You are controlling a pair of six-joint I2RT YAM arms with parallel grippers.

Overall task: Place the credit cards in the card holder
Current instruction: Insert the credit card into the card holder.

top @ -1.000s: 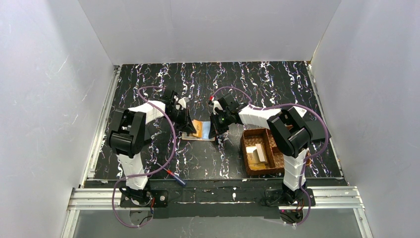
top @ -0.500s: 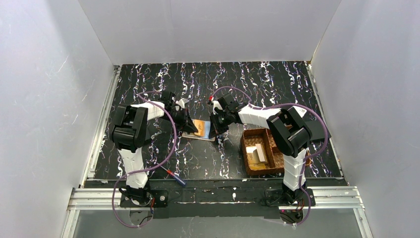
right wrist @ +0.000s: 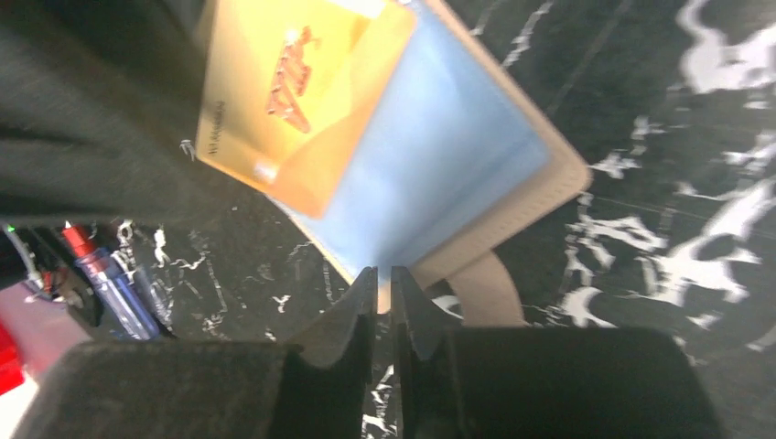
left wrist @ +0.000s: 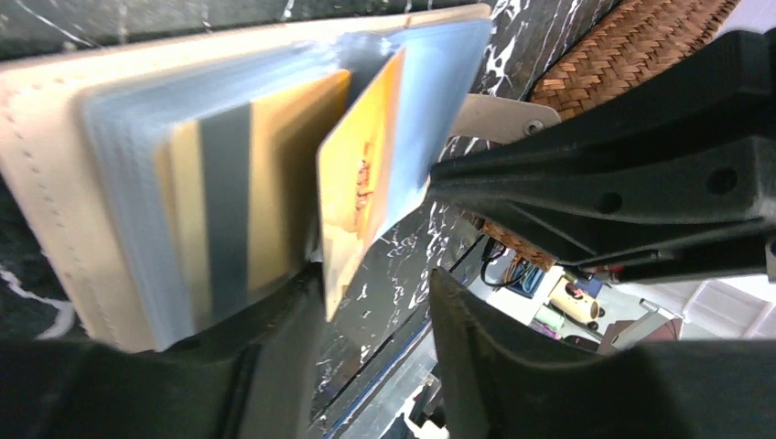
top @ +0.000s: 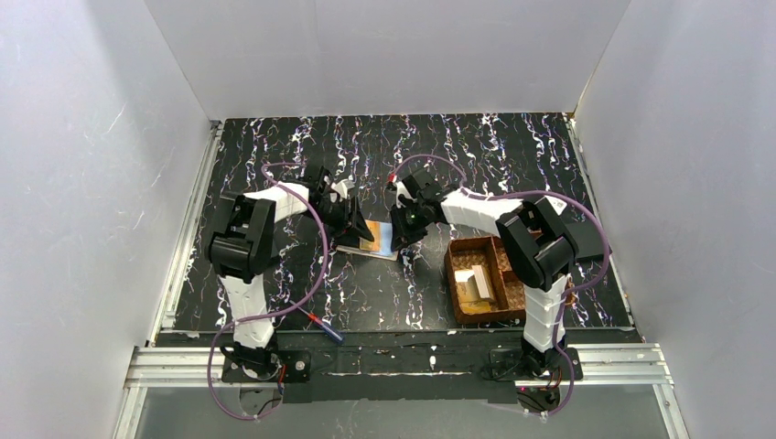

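The card holder (top: 382, 249) lies open on the table between both arms, its tan lining (left wrist: 55, 183) and clear sleeves (right wrist: 439, 155) facing up. An orange-gold credit card (left wrist: 361, 183) (right wrist: 293, 101) (top: 370, 234) stands partly inside a sleeve, tilted. A second card with a grey band (left wrist: 229, 201) sits inside another sleeve. My left gripper (left wrist: 375, 293) (top: 357, 229) is open, and the orange card's free corner rests beside one finger. My right gripper (right wrist: 384, 279) (top: 401, 234) is almost shut just over the holder's right end.
A brown woven basket tray (top: 476, 279) (left wrist: 622, 46) stands right of the holder, with pale items inside. A blue-and-red screwdriver (top: 325, 326) (right wrist: 110, 283) lies near the front edge. White walls enclose the table on three sides.
My left gripper has let go of the orange card and opened, drawing back slightly. The card now sits lower against the holder. The right arm has barely moved.
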